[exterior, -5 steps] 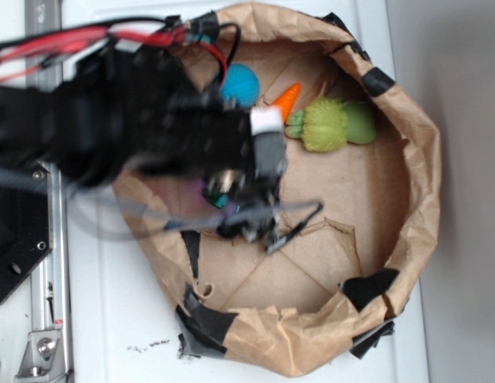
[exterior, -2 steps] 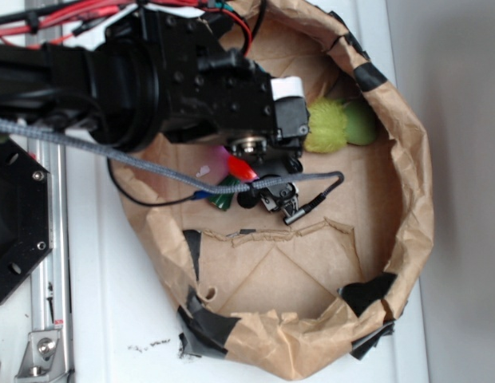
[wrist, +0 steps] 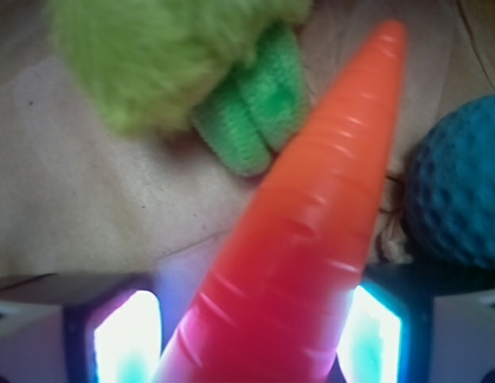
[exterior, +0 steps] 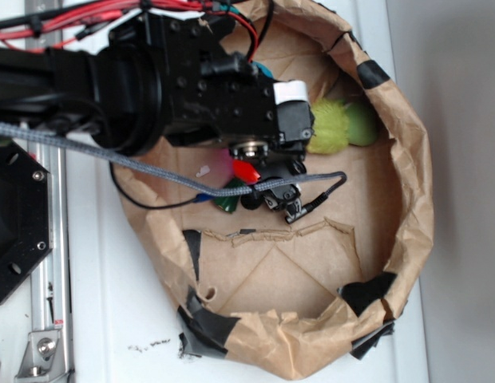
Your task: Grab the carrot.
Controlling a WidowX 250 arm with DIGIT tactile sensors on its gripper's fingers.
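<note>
In the wrist view the gripper (wrist: 255, 319) has its two lit pads (wrist: 124, 339) standing on either side of the thick end of the carrot (wrist: 311, 223). The pads look to be against the carrot's sides, so the gripper seems to be pinching it, but the contact itself is at the lower edge of the picture and is washed out by the glow, so this is only probable. The carrot runs from between the pads up and to the right, with its narrow tip pointing away from the camera. Its green stem is not visible here.

Just left of the carrot lies the lime-green plush toy (wrist: 192, 72), and just right of it the blue textured ball (wrist: 459, 191). All of them rest on the brown paper floor (wrist: 80, 207).

In the exterior view the black arm (exterior: 152, 80) covers most of the carrot and the ball; the plush toy (exterior: 339, 128) shows beside the gripper, inside the paper-lined basin (exterior: 415, 183) on the white table (exterior: 112, 319).

As for progress, the reaching appears finished and the grasp appears made or almost made. What is left is to confirm a firm hold and lift the carrot free.

The count: one carrot, one plush toy, one ball, one basin, one gripper
</note>
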